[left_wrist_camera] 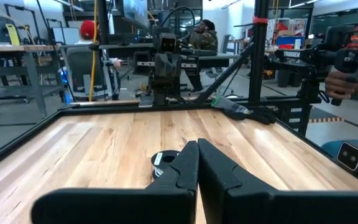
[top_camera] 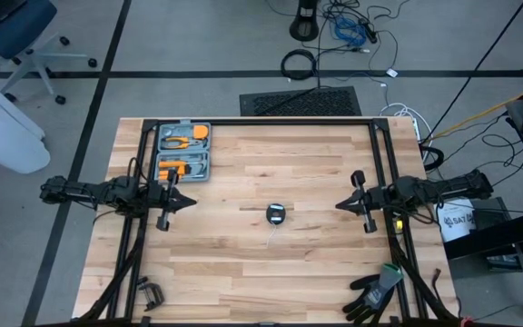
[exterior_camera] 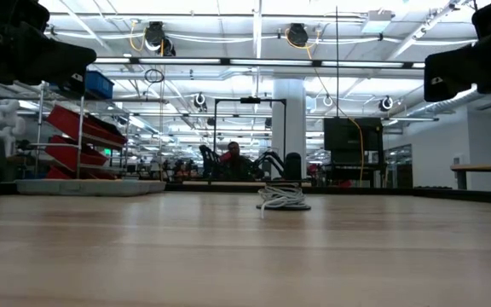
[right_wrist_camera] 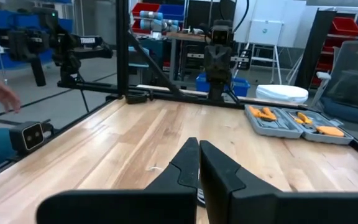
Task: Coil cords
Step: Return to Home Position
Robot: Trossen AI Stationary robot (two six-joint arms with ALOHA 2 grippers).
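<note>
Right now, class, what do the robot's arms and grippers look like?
Both arms are black and jointed. The left gripper and right gripper each have a crossbar and two black wedge-shaped fingers tapering to a point. No markings are readable.

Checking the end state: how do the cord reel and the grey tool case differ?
The reel is small, round, black and silver; the grey case is far larger and rectangular. The reel sits mid-table between the arms; the case lies at a corner by the left arm. The reel carries white cord; the case lies open showing orange tools. Both rest on the table, unheld.
</note>
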